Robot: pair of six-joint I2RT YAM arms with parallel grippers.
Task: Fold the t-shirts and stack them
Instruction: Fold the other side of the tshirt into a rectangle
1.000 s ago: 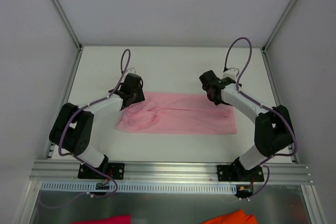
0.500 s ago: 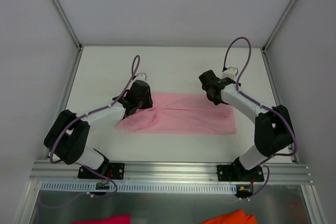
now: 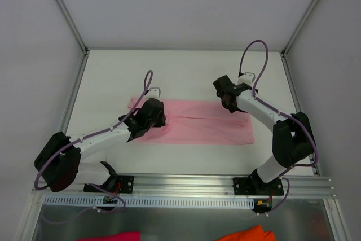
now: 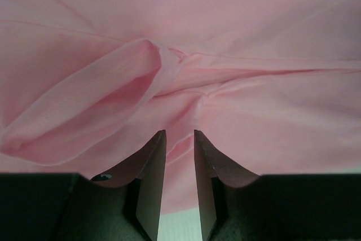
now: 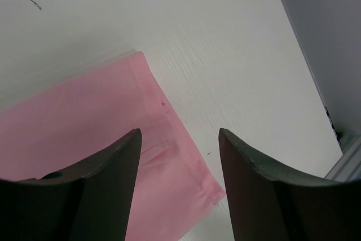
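White tabletop (image 3: 186, 71) carries the pink t-shirt (image 3: 208, 128), seemingly mid-fold: left claw (image 4: 180, 135) sits narrow over a crease, grip impossible to tell, right claw (image 5: 179, 132) gapes empty above a corner; next likely needs a firm pinch.

No word, brand, number or sign can be read in any of the three views. The pink t-shirt (image 3: 197, 122) shows plain cloth with no print (in the left wrist view it fills the picture, all folds and no lettering). The white table (image 3: 186, 74) carries only a thin dark scratch, at about 10 o'clock in the right wrist view, and it forms no letter.
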